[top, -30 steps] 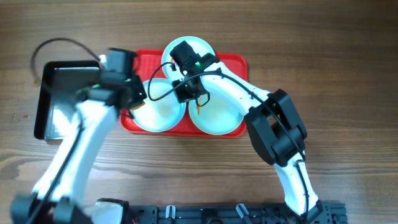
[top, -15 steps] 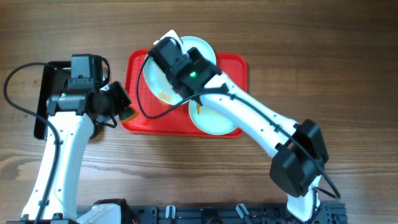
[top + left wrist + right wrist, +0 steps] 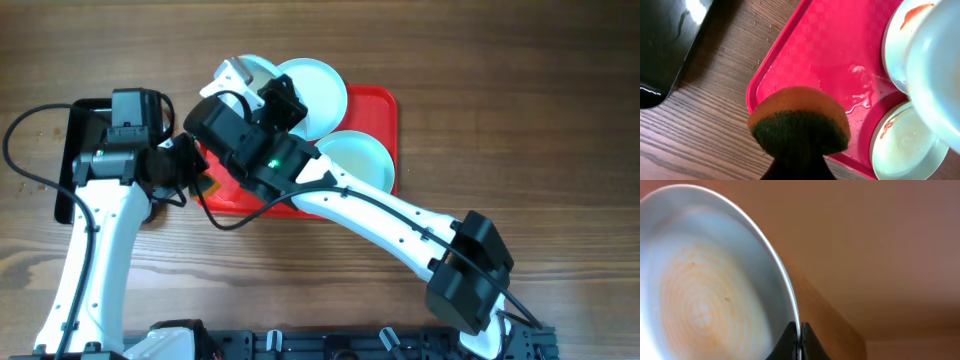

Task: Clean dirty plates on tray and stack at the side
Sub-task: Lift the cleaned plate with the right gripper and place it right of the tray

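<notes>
Plate (image 3: 705, 295) pale, faint orange film in rings, clamped at rim by right pincer (image 3: 800, 335); left pincer (image 3: 195, 172) closed on orange-green sponge (image 3: 799, 122).

The right arm (image 3: 370, 205) slants over the tray's (image 3: 388, 115) left and front, with a raised plate (image 3: 240, 72) above the back-left corner. A back plate (image 3: 322, 88) and front plate (image 3: 358, 160) fill the tray's right; its left floor is bare. A sponge (image 3: 797, 120) hangs at the left rim, a black pan (image 3: 72, 150) beyond. The table (image 3: 520, 90) rightward lies open.
</notes>
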You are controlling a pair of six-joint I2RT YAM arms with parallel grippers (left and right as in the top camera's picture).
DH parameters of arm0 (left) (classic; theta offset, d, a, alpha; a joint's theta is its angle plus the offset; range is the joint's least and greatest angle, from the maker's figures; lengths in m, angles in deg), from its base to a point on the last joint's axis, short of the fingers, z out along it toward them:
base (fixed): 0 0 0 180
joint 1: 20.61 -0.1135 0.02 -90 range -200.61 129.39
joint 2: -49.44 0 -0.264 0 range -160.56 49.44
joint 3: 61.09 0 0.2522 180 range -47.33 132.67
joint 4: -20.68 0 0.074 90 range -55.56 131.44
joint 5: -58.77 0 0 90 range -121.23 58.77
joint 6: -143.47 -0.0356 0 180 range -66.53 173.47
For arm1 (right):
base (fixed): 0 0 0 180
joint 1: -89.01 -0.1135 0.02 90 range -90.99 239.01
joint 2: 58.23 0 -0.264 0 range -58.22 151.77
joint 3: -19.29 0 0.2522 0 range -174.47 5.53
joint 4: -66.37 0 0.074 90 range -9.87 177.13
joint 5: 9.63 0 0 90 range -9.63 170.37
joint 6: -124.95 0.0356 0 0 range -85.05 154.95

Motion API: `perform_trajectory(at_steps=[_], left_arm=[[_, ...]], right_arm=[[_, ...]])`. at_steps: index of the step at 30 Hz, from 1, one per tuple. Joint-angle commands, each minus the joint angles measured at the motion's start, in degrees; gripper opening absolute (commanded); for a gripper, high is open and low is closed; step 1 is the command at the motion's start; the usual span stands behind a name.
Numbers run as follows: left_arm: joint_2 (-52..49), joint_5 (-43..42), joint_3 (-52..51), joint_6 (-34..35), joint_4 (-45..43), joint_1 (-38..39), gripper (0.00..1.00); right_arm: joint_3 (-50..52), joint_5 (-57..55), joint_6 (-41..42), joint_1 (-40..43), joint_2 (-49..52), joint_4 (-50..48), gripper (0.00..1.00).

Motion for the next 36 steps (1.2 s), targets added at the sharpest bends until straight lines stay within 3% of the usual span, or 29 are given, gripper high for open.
perform_trajectory(at_steps=[1,4,6,10,13,17,22,26,32,33,34,35,36], left_arm=[[-0.33,0.61,0.24,0.55,0.02,-0.79,0.04],[-0.33,0.59,0.24,0.52,0.09,-0.98,0.04],[-0.33,0.59,0.24,0.52,0.04,-0.98,0.04],[-0.33,0.59,0.24,0.52,0.07,-0.98,0.04],[-0.33,0.87,0.24,0.35,0.09,-0.98,0.04],[-0.33,0.83,0.24,0.37,0.2,-0.98,0.04],[-0.33,0.83,0.24,0.35,0.24,-0.98,0.04],[-0.33,0.83,0.24,0.35,0.2,-0.98,0.04],[-0.33,0.83,0.24,0.35,0.04,-0.98,0.04],[-0.33,0.83,0.24,0.35,0.04,-0.98,0.04],[-0.33,0.85,0.24,0.35,-0.04,-0.98,0.04],[-0.33,0.85,0.24,0.35,-0.2,-0.98,0.04],[-0.33,0.83,0.24,0.35,-0.22,-0.98,0.04]], right_arm=[[-1.33,-4.11,-0.87,-0.2,-1.49,-0.72,0.05],[-1.29,-1.64,1.75,-0.35,-1.49,0.35,0.04],[-1.29,5.73,7.58,-0.15,-1.46,4.22,0.04],[-1.29,28.33,29.22,5.33,-1.46,14.36,0.04],[-1.22,48.46,36.54,17.07,-1.33,16.92,0.04],[-0.79,82.4,36.17,36.96,-1.27,19.45,0.04],[3.85,83.1,36.37,54.84,-1.22,21.49,0.04],[9.57,72.67,39.26,65.11,-1.16,20.81,0.04],[15.63,66.14,42.12,69.22,-1.09,15.63,0.04],[15.78,66.49,41.55,69.2,-1.09,15.76,0.07],[15.76,68.81,39.36,68.87,-1.09,15.8,0.29],[15.76,72.28,36.76,68.54,-1.09,15.91,0.4],[15.76,75.65,35.74,68.22,-1.11,16.52,0.44]])
